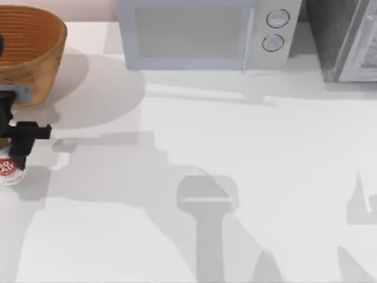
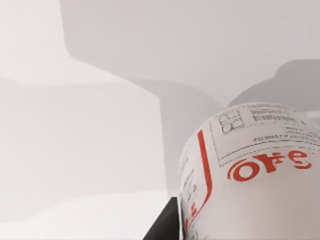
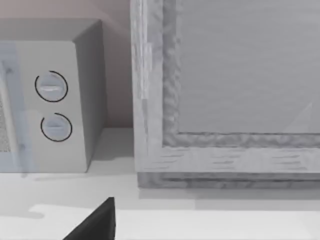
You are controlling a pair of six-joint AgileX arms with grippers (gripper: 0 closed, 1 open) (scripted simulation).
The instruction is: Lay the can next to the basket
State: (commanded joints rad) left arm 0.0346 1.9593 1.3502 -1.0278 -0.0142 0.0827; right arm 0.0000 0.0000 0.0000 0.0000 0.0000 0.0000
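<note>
my left tool (image 1: pixel 17 154) holds the can (image 1: pixel 9 171) above the tabletop's (image 1: pixel 235 153) near-left edge, near the basket (image 1: pixel 35 53). a careless release could roll it off.

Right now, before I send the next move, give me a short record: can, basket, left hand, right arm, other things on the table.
can: held in the left hand above the table at its left edge, in front of the basket, apart from it
basket: far left corner, rim cut by the picture edge
left hand: holding the can, which looms close in the left wrist view
right arm: parked, its camera facing the microwave and a grey cabinet
</note>
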